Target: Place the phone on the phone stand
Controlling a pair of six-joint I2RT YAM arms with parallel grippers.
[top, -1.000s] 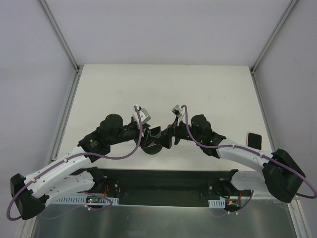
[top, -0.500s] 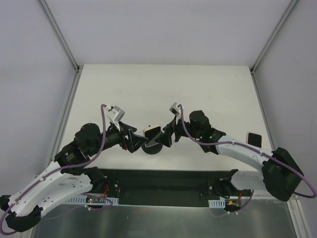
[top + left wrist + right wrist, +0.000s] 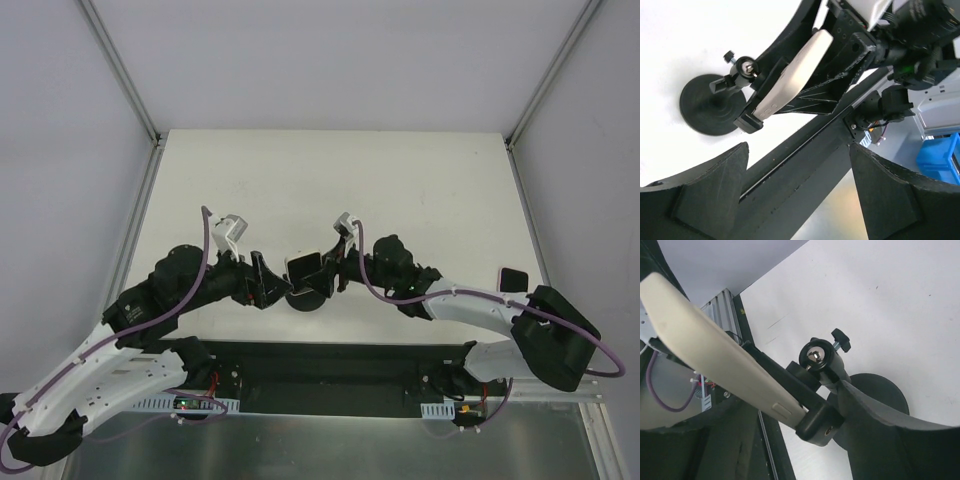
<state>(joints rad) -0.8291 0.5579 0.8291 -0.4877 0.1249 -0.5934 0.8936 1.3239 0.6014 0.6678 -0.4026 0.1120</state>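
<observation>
The cream phone [image 3: 300, 266] leans tilted in the cradle of the black phone stand [image 3: 310, 297]. In the right wrist view the phone's [image 3: 715, 365] lower end sits in the stand's cradle lip [image 3: 822, 427], below the ball joint [image 3: 815, 355]. My right gripper [image 3: 328, 272] straddles phone and cradle; its jaws stand wide apart [image 3: 790, 405], and one finger [image 3: 885, 415] lies against the stand's neck. My left gripper [image 3: 262, 283] is open and empty just left of the stand. Its view shows phone [image 3: 795, 70], stand base [image 3: 707, 105] and spread jaws [image 3: 797, 150].
A small black object [image 3: 513, 278] lies at the table's right edge. The black mounting rail [image 3: 330, 360] runs along the near edge, just in front of the stand. White walls enclose the table on three sides.
My left gripper has let go at the stand, pulled back to the left and stands open. My right gripper has shifted slightly left with the phone at the cradle.
</observation>
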